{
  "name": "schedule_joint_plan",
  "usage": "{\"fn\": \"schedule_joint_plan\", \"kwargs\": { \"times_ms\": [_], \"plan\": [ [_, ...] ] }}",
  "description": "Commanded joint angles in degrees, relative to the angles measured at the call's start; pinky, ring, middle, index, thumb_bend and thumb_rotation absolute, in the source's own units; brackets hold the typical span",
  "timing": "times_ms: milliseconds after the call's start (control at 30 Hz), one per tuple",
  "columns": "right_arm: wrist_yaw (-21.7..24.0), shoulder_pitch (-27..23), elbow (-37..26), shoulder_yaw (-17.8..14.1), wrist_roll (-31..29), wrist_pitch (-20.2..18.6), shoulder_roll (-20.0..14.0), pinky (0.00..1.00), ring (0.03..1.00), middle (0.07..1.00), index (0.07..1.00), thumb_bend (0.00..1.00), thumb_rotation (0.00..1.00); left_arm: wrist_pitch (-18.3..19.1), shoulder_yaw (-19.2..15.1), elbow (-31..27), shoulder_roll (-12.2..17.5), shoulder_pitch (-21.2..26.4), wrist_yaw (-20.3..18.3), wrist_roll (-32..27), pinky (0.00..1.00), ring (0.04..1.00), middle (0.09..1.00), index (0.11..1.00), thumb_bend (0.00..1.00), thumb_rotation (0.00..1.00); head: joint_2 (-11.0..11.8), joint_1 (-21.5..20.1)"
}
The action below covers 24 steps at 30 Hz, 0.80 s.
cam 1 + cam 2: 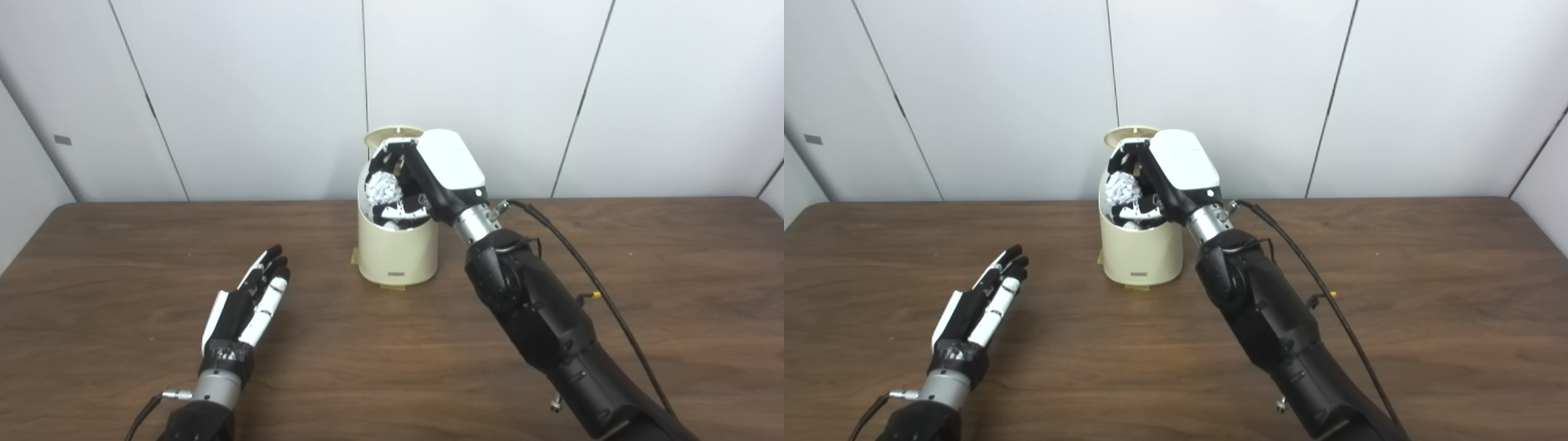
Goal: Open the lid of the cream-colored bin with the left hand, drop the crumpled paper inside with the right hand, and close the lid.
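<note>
The cream-colored bin (pixel 397 254) stands at the middle back of the table with its round lid (pixel 392 134) tipped up behind it. My right hand (pixel 429 174) hangs over the bin's mouth, fingers curled around the white crumpled paper (pixel 383 187), which sits at the opening. My left hand (pixel 251 303) rests low over the table to the left of the bin, fingers straight and apart, holding nothing and well away from the bin.
The brown wooden table (pixel 643 294) stretches wide on both sides. A black cable (pixel 588 269) runs along my right forearm. White wall panels (pixel 245 92) stand right behind the bin.
</note>
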<state>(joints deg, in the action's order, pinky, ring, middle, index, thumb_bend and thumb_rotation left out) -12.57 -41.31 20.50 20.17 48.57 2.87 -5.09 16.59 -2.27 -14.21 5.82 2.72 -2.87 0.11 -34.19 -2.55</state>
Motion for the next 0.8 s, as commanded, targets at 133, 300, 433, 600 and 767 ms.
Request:
{"fn": "schedule_joint_plan", "kwargs": {
  "times_ms": [133, 300, 433, 600, 767],
  "plan": [
    [-1.7, -3.8, -0.3, 0.8, 2.6, -0.3, -2.1, 0.34, 0.377, 0.491, 0.550, 0.51, 0.00, -2.3, -0.1, -1.6, 0.2, 1.2, 0.1, -0.2, 0.98, 0.933, 0.931, 0.964, 0.50, 0.71, -0.1, -0.3],
    [0.0, -3.7, -1.1, 1.8, 5.1, -3.2, -2.7, 0.33, 0.375, 0.491, 0.564, 0.51, 0.00, -1.3, 0.1, -2.3, 0.3, 1.1, 0.1, 0.3, 1.00, 0.940, 0.931, 0.960, 0.47, 0.70, -0.1, -0.4],
    [0.2, -3.6, -1.6, 2.9, 7.3, -5.5, -3.1, 0.31, 0.375, 0.493, 0.565, 0.51, 0.00, -0.7, 0.2, -2.9, 0.4, 0.8, 0.2, 0.7, 1.00, 0.943, 0.928, 0.959, 0.48, 0.70, -0.1, -0.1],
    [0.2, -3.3, -1.7, 3.7, 9.4, -8.1, -3.0, 0.30, 0.403, 0.485, 0.529, 0.52, 0.01, -0.6, -0.1, -3.1, 0.3, 0.7, 0.2, 0.4, 1.00, 0.948, 0.931, 0.959, 0.47, 0.67, -0.2, -0.3],
    [-0.1, -3.1, -1.5, 3.9, 9.5, -8.5, -3.0, 0.27, 0.385, 0.467, 0.514, 0.53, 0.01, -0.4, 0.0, -3.2, 0.4, 0.7, 0.5, 1.3, 1.00, 0.950, 0.924, 0.953, 0.46, 0.65, -0.1, -0.4]
  ]
}}
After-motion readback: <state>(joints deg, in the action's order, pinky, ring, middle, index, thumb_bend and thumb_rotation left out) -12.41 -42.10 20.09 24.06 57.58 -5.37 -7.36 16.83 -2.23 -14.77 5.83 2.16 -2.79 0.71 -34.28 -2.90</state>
